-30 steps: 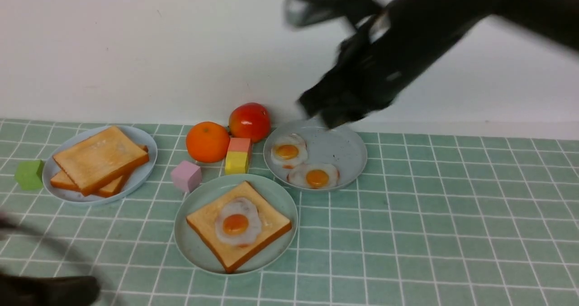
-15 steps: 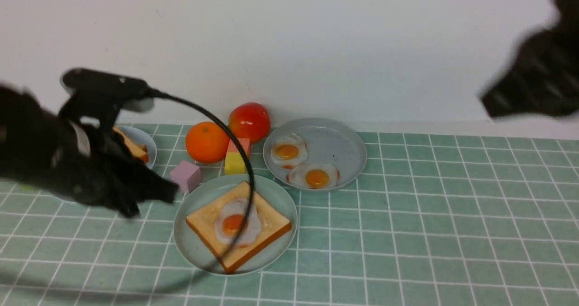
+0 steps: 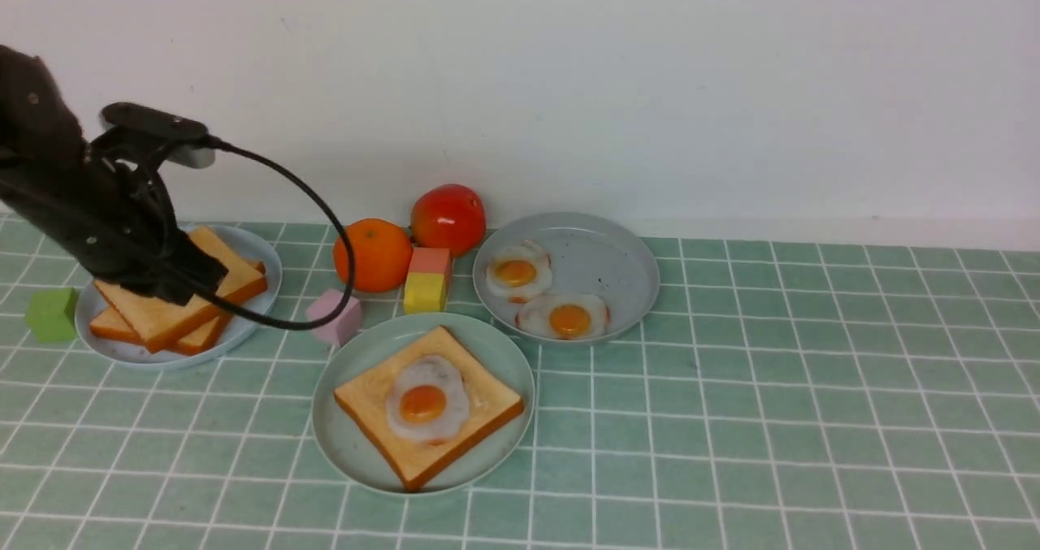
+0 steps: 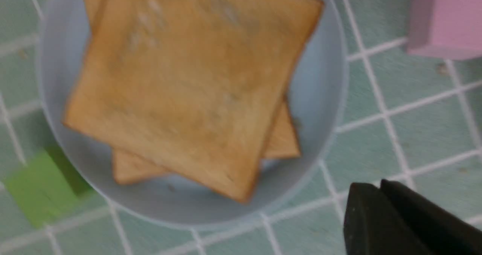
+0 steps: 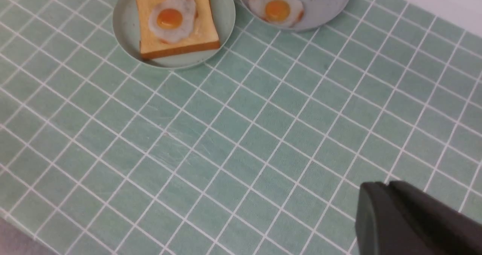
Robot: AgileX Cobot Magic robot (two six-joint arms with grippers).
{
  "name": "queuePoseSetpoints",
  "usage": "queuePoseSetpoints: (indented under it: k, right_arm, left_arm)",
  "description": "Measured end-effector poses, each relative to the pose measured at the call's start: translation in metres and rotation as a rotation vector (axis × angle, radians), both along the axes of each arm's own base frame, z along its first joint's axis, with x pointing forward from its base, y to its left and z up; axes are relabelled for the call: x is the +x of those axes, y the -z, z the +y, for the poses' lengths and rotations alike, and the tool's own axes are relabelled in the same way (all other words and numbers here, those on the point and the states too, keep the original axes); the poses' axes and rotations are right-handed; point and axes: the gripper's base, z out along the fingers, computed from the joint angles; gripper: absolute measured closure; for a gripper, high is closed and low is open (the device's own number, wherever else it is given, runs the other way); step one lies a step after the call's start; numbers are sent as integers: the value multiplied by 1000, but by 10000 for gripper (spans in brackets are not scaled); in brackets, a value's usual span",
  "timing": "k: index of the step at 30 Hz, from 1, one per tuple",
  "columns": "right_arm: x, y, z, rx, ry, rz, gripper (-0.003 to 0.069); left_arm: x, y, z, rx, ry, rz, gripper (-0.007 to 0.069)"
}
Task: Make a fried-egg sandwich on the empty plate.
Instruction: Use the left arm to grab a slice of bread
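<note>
The mint-green plate (image 3: 349, 444) sits front centre and holds one toast slice (image 3: 487, 408) with a fried egg (image 3: 426, 404) on top. It also shows in the right wrist view (image 5: 128, 29). Two more toast slices (image 3: 236, 278) are stacked on a light-blue plate (image 3: 260, 257) at the left. My left gripper (image 3: 191, 286) hangs just above that stack, shut and empty. In the left wrist view its tips (image 4: 376, 187) are off the plate's edge, beside the top slice (image 4: 188, 85). My right gripper (image 5: 380, 189) is shut and empty over bare tiles, out of the front view.
A grey-blue speckled plate (image 3: 609, 266) behind the mint plate holds two more eggs (image 3: 518, 272). An orange (image 3: 372, 253), a tomato (image 3: 448, 218), a pink cube (image 3: 335, 316) and a pink-and-yellow block (image 3: 427, 280) stand between the plates. A green cube (image 3: 51, 313) lies far left.
My left arm swung in from the lower left and now sits over the toast plate. My right arm pulled back to the right and left the front view.
</note>
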Motion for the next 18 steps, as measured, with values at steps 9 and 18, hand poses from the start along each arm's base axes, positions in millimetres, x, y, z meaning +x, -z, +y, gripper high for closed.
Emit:
queuePoseSetpoints:
  k: [9, 18]
  right_arm:
    - [-15, -4, -10, 30, 0, -43, 589]
    - [-15, -4, -10, 68, 27, -19, 579]
  left_arm:
    - [22, 30, 10, 147, 70, -22, 207]
    - [38, 51, 13, 224, 118, -86, 218]
